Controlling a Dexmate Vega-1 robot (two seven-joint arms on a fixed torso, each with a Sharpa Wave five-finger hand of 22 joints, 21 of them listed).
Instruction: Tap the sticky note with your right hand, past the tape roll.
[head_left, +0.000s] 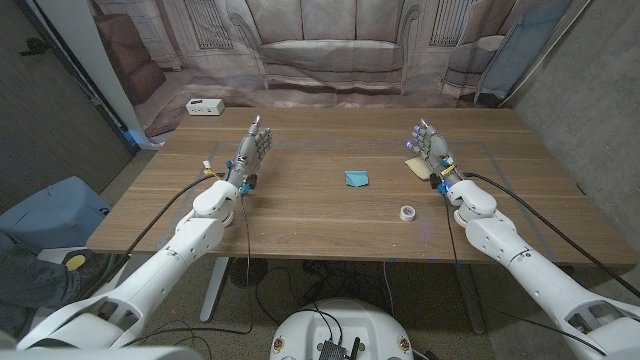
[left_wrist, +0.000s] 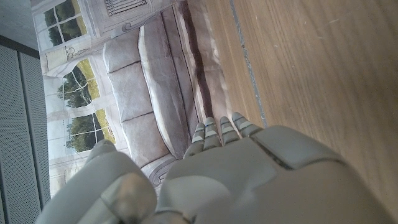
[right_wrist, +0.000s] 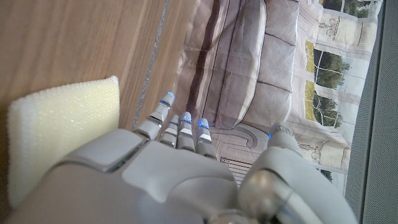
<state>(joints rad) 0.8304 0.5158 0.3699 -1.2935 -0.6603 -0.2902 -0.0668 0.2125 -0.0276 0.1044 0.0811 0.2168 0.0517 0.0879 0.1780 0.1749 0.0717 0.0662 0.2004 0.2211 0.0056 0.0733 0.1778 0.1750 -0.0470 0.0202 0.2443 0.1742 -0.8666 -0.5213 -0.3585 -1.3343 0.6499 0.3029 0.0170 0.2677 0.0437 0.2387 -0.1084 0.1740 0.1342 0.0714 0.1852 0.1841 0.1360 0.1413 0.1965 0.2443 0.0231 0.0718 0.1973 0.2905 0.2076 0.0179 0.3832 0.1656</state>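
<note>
Your right hand stands near the far right part of the table, fingers spread apart and reaching away from the robot, grasping nothing. In the right wrist view the same hand shows its palm, with a pale yellow sponge lying on the wood just beside it; in the head view that sponge sits just beside the hand's inner side, and whether the two touch cannot be settled from these pictures. Your left hand stands on the far left part of the table, fingers likewise apart and holding nothing; the left wrist view shows its palm over bare wood. The sticky note, blue and slightly crumpled, lies near the middle of the table, between the two hands and well apart from both. The tape roll, a small white ring, lies flat nearer the robot than the note and to its right, close to your right forearm but apart from it. A white power strip rests at the far left corner of the table. A printed backdrop of a sofa hangs behind the table's far edge.
</note>
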